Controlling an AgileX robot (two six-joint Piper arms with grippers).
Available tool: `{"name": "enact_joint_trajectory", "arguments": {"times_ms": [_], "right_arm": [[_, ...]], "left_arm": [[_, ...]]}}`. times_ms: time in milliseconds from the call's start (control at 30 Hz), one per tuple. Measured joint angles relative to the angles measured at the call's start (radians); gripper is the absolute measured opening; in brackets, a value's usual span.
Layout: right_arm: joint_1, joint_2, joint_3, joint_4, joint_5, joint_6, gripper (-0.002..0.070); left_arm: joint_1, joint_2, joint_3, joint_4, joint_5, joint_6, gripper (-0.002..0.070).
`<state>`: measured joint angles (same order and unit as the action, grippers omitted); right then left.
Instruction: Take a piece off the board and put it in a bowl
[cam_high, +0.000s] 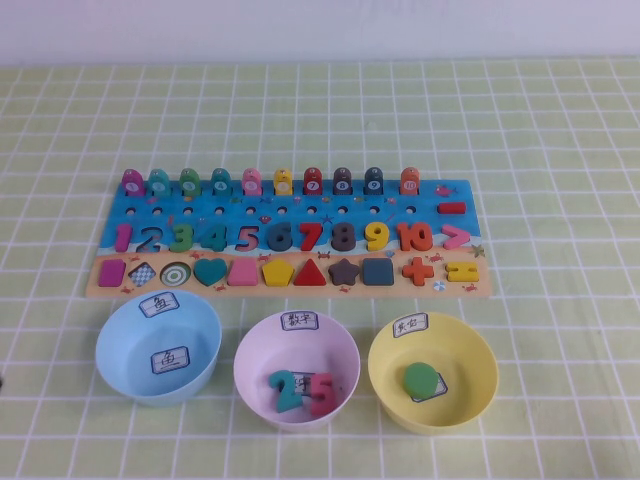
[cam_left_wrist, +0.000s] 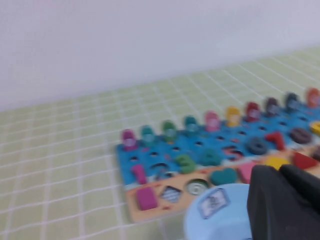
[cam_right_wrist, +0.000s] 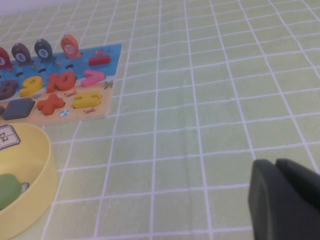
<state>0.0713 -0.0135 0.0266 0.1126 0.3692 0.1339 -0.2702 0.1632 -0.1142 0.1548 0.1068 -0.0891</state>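
While the green disc (cam_high: 420, 379) lies flat on the floor of the yellow bowl (cam_high: 385, 392), touching a white label there, the puzzle board (cam_high: 470, 288) sits just behind the row of three bowls on the checked green tablecloth (cam_high: 560, 150). The pink bowl (cam_high: 250, 385) in the middle holds a teal 2 and a pink 5, and the light blue bowl (cam_high: 120, 370) stands at the robot's left. Left gripper (cam_left_wrist: 287, 205) hangs near the blue bowl's rim, right gripper (cam_right_wrist: 287, 202) over bare cloth beside the yellow bowl; each holds nothing, fingers pressed together.
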Motion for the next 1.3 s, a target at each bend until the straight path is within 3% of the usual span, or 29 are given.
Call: {"name": "enact_joint_trajectory", "arguments": {"times_ms": [167, 267, 633, 1300], "right_arm": [[0.000, 0.000, 0.000, 0.000, 0.000, 0.000, -0.0017], [0.000, 0.000, 0.000, 0.000, 0.000, 0.000, -0.0017], [0.000, 0.000, 0.000, 0.000, 0.000, 0.000, -0.0017], [0.000, 0.000, 0.000, 0.000, 0.000, 0.000, -0.0017]], "left_arm": [[0.174, -0.157, 0.124, -0.108, -0.027, 0.077, -0.0003], [0.239, -0.173, 0.138, -0.119, -0.004, 0.098, -0.0003], [0.213, -0.173, 0.140, -0.129, 0.253, 0.140, -0.0003], [0.200, -0.173, 0.140, -0.135, 0.261, 0.167, -0.0003]]}}
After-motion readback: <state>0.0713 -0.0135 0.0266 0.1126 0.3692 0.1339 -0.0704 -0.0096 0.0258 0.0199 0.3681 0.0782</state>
